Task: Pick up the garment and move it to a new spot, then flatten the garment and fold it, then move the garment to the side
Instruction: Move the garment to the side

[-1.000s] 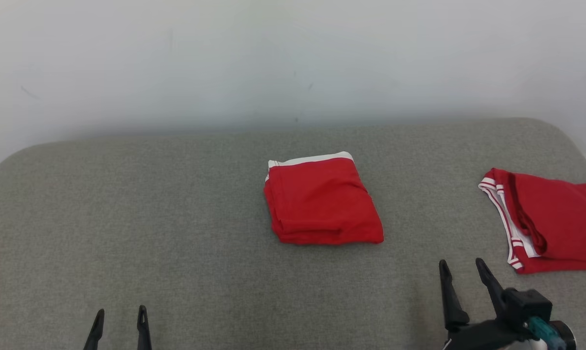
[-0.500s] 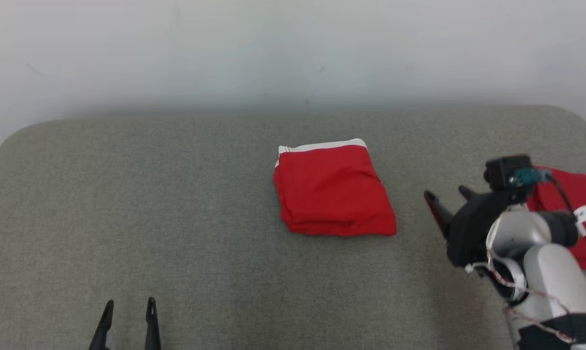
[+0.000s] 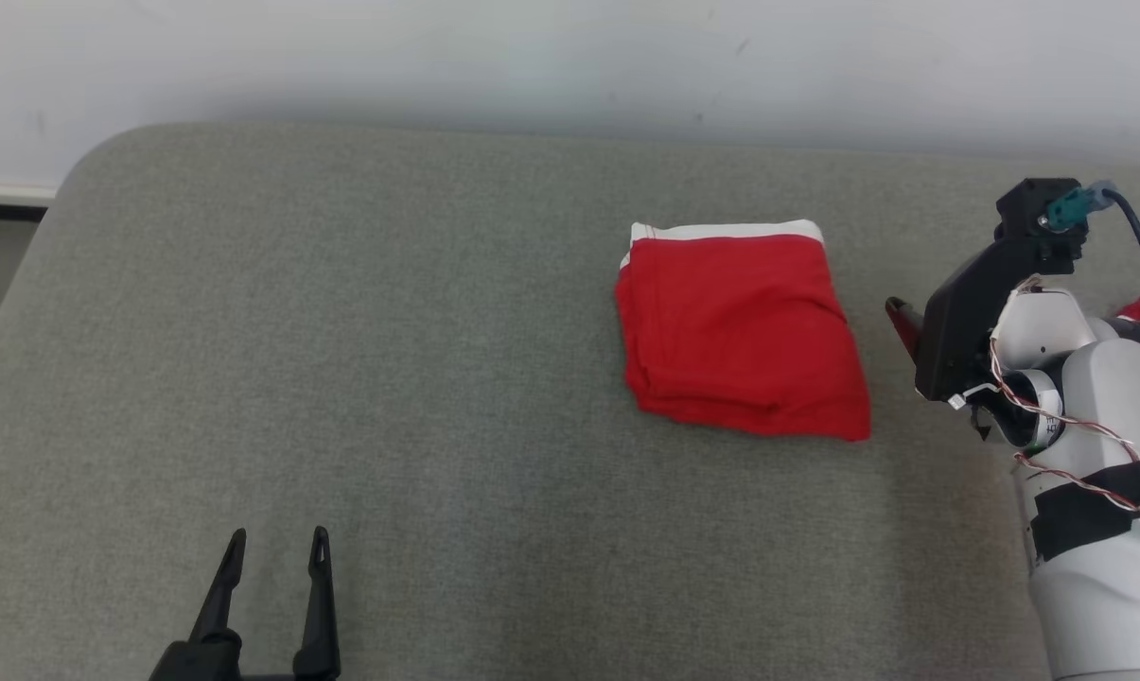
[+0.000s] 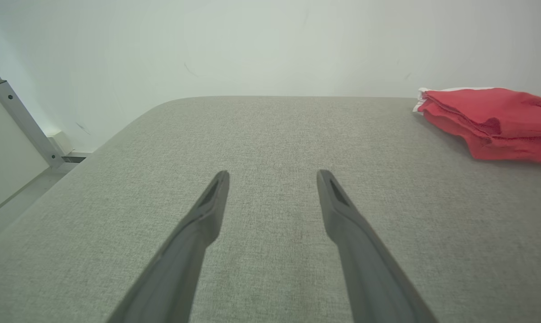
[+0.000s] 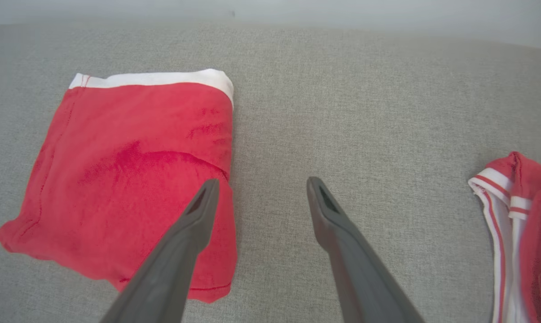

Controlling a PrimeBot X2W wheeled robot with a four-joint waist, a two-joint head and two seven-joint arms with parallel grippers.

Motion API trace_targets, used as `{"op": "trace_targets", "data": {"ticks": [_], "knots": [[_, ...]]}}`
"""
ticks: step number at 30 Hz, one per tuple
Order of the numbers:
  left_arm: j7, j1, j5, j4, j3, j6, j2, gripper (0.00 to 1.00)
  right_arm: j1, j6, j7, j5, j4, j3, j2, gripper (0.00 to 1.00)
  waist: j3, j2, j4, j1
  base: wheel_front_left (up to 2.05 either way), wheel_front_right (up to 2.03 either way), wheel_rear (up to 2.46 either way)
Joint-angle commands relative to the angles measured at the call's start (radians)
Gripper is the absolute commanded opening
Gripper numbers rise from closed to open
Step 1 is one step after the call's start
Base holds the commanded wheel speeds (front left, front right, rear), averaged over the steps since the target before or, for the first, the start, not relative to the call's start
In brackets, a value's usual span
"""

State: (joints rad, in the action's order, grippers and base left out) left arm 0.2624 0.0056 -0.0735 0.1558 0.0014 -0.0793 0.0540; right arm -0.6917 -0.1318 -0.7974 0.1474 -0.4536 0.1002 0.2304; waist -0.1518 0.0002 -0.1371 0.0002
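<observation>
The garment (image 3: 742,333) lies on the grey fabric-covered desk (image 3: 390,378), right of centre in the head view and toward the far side, near the white wall (image 3: 532,57). It is folded into a thick, nearly square packet, so neither axis is clearly the longer one. Its white band runs left to right along the far edge and faces the wall, while the stacked red folds face the robot. The packet sits slightly turned, with its near edge slanting down toward the right in the head view. The cloth is bright red, softly creased, with a diagonal wrinkle across the top layer and several layers showing at the near left corner.

The right gripper (image 5: 262,181) is just right of the garment, its fingers spread wide and holding nothing. In the right wrist view one finger overlaps the garment's near right corner and the other is over bare desk; I cannot tell whether the first touches the cloth. The pale right arm (image 3: 1090,407) comes in from the right edge of the head view.

The left gripper (image 3: 279,537) is low at the near left, well apart from the garment, with its fingers also wide and empty above bare desk.

A second red garment (image 5: 528,233) with white and red striped trim lies further right, apart from the first.
</observation>
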Motion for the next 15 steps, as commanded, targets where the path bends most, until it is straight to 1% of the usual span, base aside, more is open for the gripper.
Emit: {"op": "trace_targets", "data": {"ticks": [1,6,7,9,15], "knots": [[0.003,-0.017,-0.003,-0.001,-0.001,0.0,-0.003,1.0,-0.01,0.002,-0.001,-0.013,-0.012,0.0,-0.005,1.0,-0.055,-0.0002,-0.052,-0.0002,0.0,0.0,0.0],[0.003,-0.024,-0.007,-0.002,-0.01,0.004,-0.003,1.0,-0.05,0.002,0.014,-0.045,-0.096,0.003,-0.013,1.0,-0.087,-0.0002,-0.08,-0.0002,0.0,0.0,0.0],[0.003,-0.027,-0.014,-0.002,-0.01,0.006,-0.003,1.0,-0.059,0.002,0.023,-0.041,-0.131,0.009,-0.02,1.0,-0.093,-0.0002,-0.09,-0.0002,0.0,0.0,0.0],[0.003,-0.037,-0.019,-0.004,-0.015,0.005,-0.004,1.0,-0.067,0.002,0.027,-0.063,-0.162,0.009,-0.016,1.0,-0.102,-0.0002,-0.098,-0.0002,0.0,0.0,0.0],[0.003,-0.053,-0.025,-0.004,-0.028,0.009,-0.004,1.0,-0.075,0.002,0.013,-0.093,-0.254,0.006,-0.042,1.0,-0.119,-0.0002,-0.102,-0.0002,0.0,0.0,0.0]]}}
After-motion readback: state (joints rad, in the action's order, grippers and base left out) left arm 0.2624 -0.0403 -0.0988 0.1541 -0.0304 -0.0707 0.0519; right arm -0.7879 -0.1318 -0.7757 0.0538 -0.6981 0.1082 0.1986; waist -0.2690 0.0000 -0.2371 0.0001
